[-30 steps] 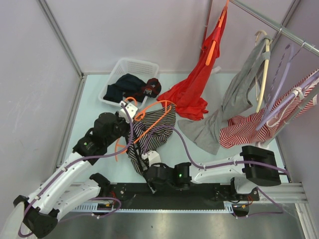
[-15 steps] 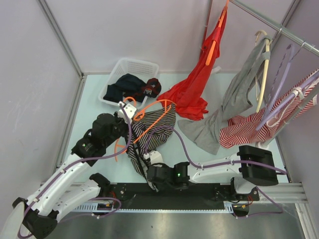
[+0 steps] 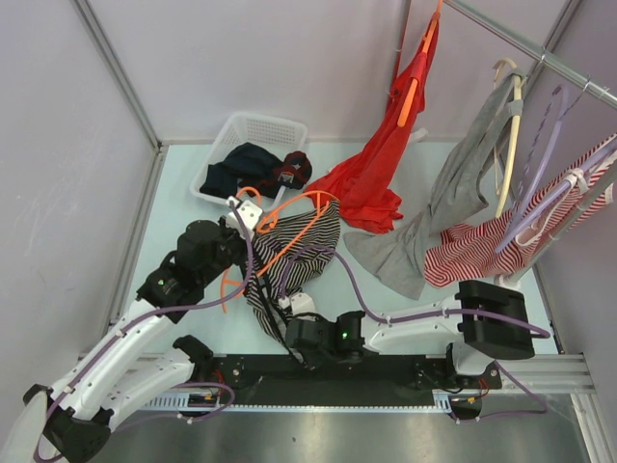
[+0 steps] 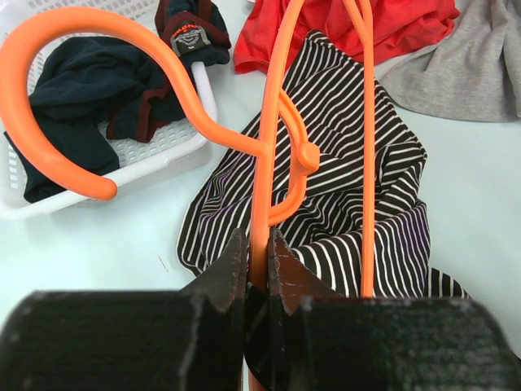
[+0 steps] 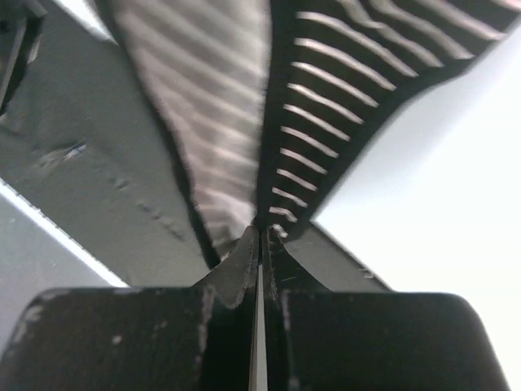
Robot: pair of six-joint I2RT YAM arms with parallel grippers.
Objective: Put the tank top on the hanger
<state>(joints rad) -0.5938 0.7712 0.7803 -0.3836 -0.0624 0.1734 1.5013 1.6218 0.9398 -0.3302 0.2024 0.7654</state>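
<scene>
My left claw [image 4: 258, 244] is clamped on the orange hanger [image 4: 277, 122] just below its hook. My right claw [image 5: 259, 236] is pinched together on a dark-edged border of the striped tank top [image 5: 326, 138].

From above, the tank top [image 3: 310, 258] lies crumpled in the middle of the counter [image 3: 183, 193]. Its long axis runs from the near end, where the right claw [image 3: 285, 311] grips it, away to the far right. The hanger [image 3: 289, 236] lies across the top's far part on much the same diagonal, with its hook toward the basket [image 3: 253, 125].

I judge the next move turns on that overlap. The right arm is nearer the loose near end, and the left claw [image 3: 247, 214] holds the frame beyond it.

I count one tank top, one basket, and two orange hangers, the second [image 3: 413, 92] on the rail [image 3: 540, 48] bearing a red garment [image 3: 371, 178].
</scene>
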